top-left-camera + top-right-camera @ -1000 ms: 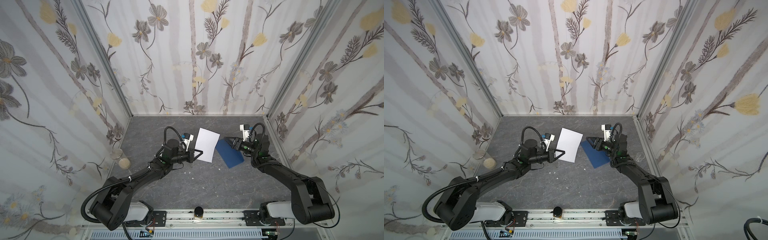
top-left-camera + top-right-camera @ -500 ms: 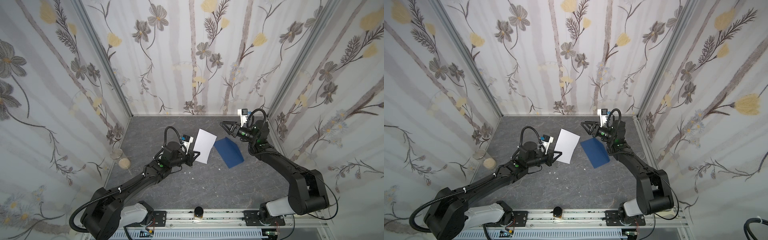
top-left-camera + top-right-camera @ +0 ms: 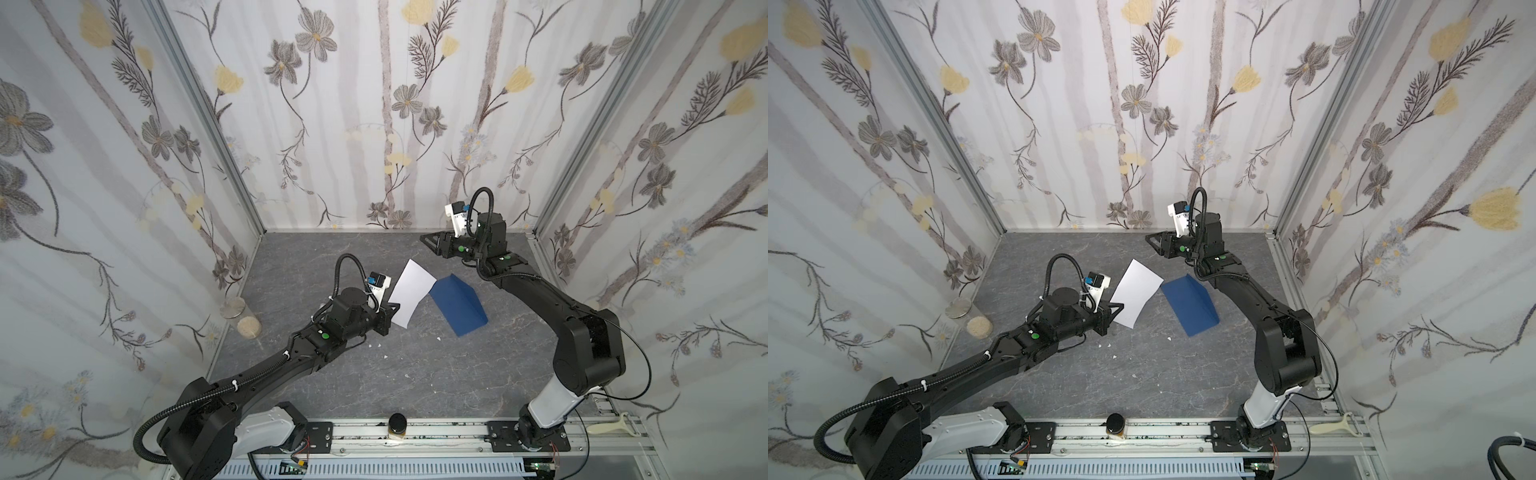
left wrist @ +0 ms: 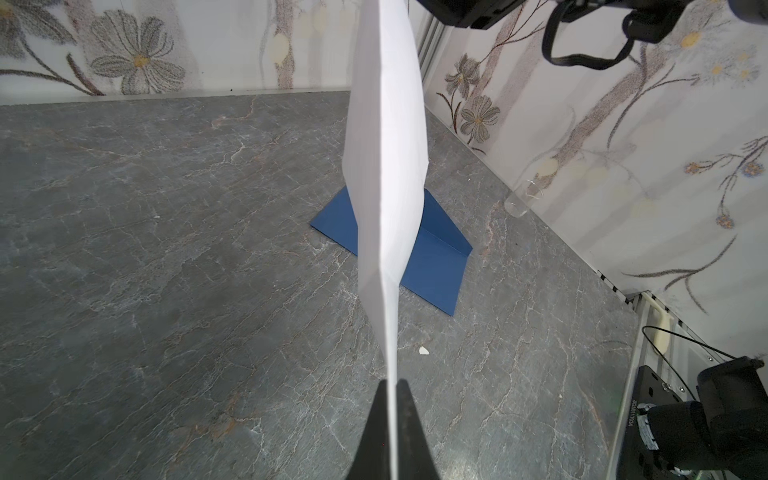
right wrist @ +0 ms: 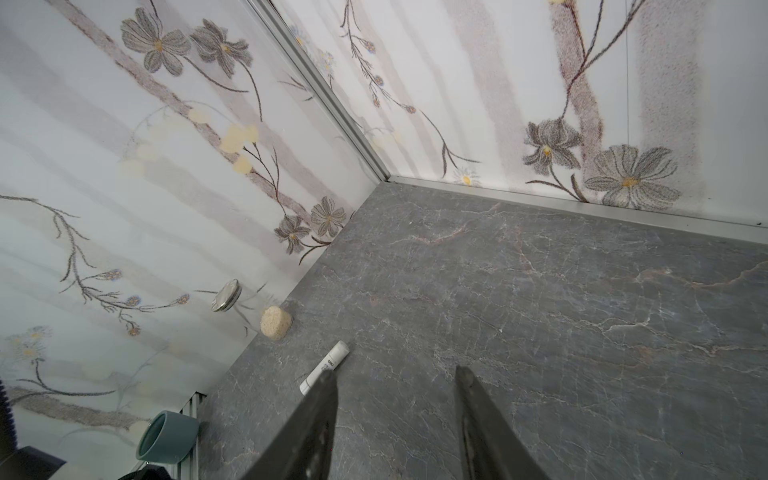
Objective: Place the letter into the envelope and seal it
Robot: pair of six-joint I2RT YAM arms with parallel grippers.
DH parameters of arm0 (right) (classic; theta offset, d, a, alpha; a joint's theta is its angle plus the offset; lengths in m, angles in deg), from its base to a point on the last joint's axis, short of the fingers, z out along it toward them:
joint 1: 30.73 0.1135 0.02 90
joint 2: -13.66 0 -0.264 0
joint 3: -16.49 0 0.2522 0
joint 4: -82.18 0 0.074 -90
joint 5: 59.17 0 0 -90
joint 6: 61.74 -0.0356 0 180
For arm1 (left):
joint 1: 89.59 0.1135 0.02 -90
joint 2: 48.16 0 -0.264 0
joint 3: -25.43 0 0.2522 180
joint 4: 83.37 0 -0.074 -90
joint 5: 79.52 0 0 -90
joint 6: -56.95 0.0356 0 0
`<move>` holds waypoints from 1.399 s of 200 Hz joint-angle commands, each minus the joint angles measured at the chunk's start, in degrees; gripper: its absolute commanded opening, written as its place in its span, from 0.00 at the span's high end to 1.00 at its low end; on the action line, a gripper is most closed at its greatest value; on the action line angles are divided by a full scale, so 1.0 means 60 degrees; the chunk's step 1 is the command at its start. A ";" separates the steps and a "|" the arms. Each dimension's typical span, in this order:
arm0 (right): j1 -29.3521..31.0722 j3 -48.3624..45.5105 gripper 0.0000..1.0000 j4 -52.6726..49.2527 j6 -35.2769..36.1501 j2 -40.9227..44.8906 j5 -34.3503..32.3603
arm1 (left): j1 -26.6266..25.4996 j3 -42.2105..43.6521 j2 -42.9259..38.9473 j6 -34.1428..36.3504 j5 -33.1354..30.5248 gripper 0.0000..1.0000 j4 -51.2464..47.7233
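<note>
Two jobs split: my left gripper (image 4: 390, 388) pinches the letter (image 3: 411, 296) by one edge, lifted ready for sliding in. The envelope (image 3: 457, 305) lies flat at its 3 o'clock. My right gripper (image 5: 395, 370) hovers empty, jaws parted, at the envelope's 12 o'clock.

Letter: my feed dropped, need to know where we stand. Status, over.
Left hand shut on the letter, held edge-up off the table. Right hand open, empty, raised clear of both. Envelope on the table, flap lifted, nothing across it.

Twin overhead views; two wrist close-ups.
</note>
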 commanded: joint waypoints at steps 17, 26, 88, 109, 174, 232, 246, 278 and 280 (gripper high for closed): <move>0.0237 0.0273 0.57 -0.0789 0.0622 -0.0293 0.0030 | -0.0056 -0.0105 -0.0140 0.0217 -0.0404 1.00 0.0037; 0.0303 0.0257 0.58 -0.0887 0.0694 -0.0306 0.0060 | -0.0055 -0.0101 -0.0144 0.0210 -0.0461 1.00 0.0037; 0.0482 -0.0296 0.61 -0.0913 0.0748 -0.0002 0.0313 | -0.0049 -0.0102 -0.0056 0.0125 -0.0773 1.00 0.0037; 0.0513 -0.0583 0.62 -0.0856 0.0711 0.0235 0.0431 | -0.0053 -0.0100 -0.0056 0.0087 -0.0922 1.00 0.0044; 0.0675 -0.1668 0.63 -0.0462 0.0474 0.1087 0.0849 | -0.0051 -0.0077 -0.0085 -0.0048 -0.1302 1.00 0.0052; 0.0955 -0.2405 0.64 -0.0397 0.0477 0.1577 0.0968 | -0.0049 -0.0091 -0.0114 -0.0107 -0.1400 1.00 0.0054; 0.1029 -0.2564 0.64 -0.0420 0.0502 0.1653 0.0983 | -0.0050 -0.0090 -0.0114 -0.0106 -0.1450 1.00 0.0045; 0.1086 -0.2950 0.64 -0.0427 0.0544 0.1952 0.0983 | -0.0052 -0.0079 -0.0129 -0.0134 -0.1508 1.00 0.0039; 0.1090 -0.2974 0.64 -0.0425 0.0543 0.1971 0.0983 | -0.0060 -0.0077 -0.0129 -0.0134 -0.1510 1.00 0.0037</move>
